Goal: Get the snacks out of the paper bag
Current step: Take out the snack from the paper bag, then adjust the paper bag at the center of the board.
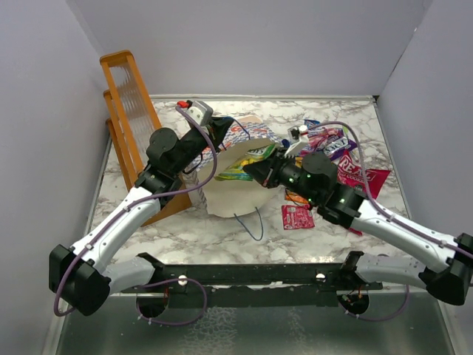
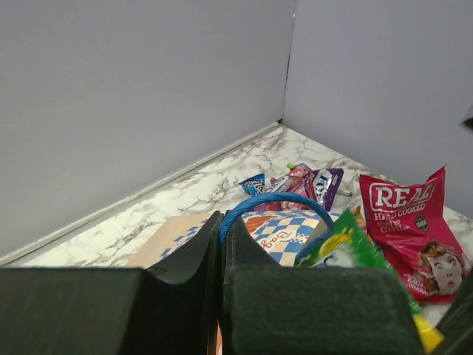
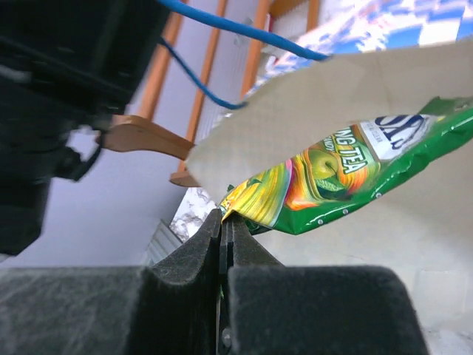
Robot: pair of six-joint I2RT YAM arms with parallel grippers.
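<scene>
The right gripper [image 3: 224, 218] pinches a corner of the shiny green-yellow packet [image 3: 332, 177] — which stretches left into the blue-checkered paper bag [image 1: 236, 196] held by the clamped left gripper [image 2: 222, 222].

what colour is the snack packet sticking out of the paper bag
Green candy bag, with yellow-orange swirls at one end; clearest in the right wrist view.

Overhead; wrist close-ups at paper bag [image 1: 233, 191]
</scene>
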